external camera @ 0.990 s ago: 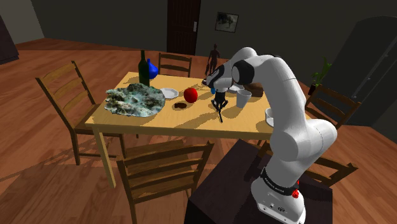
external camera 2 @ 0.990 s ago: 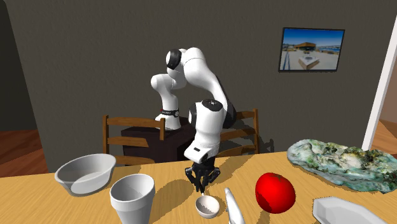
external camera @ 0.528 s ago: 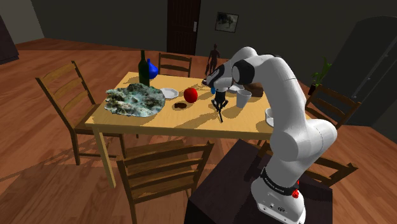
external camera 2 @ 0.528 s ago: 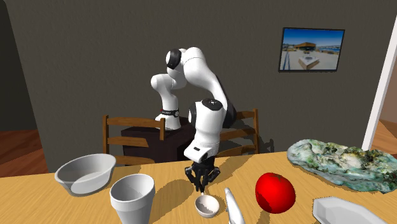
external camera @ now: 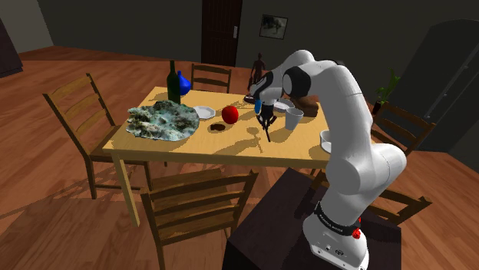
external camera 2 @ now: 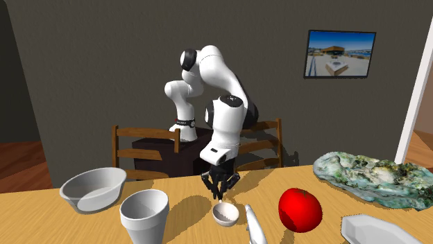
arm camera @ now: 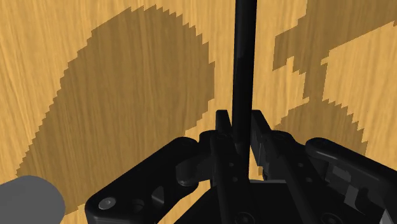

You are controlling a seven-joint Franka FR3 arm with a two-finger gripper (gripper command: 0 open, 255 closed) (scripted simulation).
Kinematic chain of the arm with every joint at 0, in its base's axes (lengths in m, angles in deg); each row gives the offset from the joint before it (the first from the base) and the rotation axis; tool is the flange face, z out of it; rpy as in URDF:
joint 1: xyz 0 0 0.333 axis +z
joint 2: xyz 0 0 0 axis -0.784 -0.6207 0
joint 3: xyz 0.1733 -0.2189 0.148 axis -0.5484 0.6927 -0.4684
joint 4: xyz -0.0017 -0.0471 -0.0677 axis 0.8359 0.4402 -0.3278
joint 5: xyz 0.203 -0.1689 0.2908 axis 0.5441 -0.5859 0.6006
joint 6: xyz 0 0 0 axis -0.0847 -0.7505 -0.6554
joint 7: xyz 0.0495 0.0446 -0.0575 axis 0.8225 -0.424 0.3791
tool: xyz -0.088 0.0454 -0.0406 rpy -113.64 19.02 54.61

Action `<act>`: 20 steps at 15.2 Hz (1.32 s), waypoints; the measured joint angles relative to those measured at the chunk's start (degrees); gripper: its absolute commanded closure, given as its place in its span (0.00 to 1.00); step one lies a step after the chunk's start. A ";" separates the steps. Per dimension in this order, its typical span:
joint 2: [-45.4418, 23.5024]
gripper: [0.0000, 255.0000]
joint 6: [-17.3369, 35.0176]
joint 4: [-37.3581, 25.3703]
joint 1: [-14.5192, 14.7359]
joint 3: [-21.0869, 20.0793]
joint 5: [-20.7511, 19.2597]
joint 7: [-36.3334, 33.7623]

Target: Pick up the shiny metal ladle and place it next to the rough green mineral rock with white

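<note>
The ladle hangs upright from my gripper [external camera 2: 221, 187], which is shut on its thin dark handle [arm camera: 243, 63]. Its pale round bowl [external camera 2: 225, 214] hovers just over the wooden table [external camera 2: 55, 215], between a white cup and a red fruit. In the shoulder view the gripper [external camera: 265, 120] is over the table's middle, with the ladle [external camera: 266, 135] pointing down from it. The rough green rock with white patches [external camera: 161, 120] lies at the table's left end in that view, and at the second exterior view's right [external camera 2: 368, 177], well apart from the ladle.
A red fruit [external camera 2: 300, 209], a white cup [external camera 2: 144, 216], a grey bowl [external camera 2: 92, 189], a white plate [external camera 2: 375, 230] and a slim white object [external camera 2: 254, 225] surround the ladle. A dark bottle [external camera: 174, 83] and blue vase [external camera: 183, 80] stand behind the rock. Wooden chairs [external camera: 196, 203] ring the table.
My gripper has risen a little with the ladle, so the ladle's bowl now hangs higher above the table. The arm's forearm has swung upward.
</note>
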 measured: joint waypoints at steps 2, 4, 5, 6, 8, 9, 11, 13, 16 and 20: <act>1.22 1.00 -0.90 0.31 0.30 0.23 -0.25 -0.15; 2.17 1.00 -1.71 0.45 0.41 0.43 -0.46 -0.14; 2.61 1.00 -2.19 0.40 0.44 0.53 -0.56 -0.14; 3.15 1.00 -2.65 0.48 0.49 0.65 -0.68 -0.11; 3.79 1.00 -3.75 -0.01 0.61 0.79 -0.87 -0.26; 4.39 1.00 -4.10 0.25 0.67 0.92 -1.00 -0.21; 5.29 1.00 -5.18 0.05 0.85 1.11 -1.24 -0.35; 6.00 1.00 -6.04 -0.11 0.92 1.27 -1.42 -0.37; 7.33 1.00 -7.70 -0.48 1.02 1.56 -1.77 -0.37; 8.72 1.00 -9.97 -1.38 1.25 1.84 -2.18 -0.60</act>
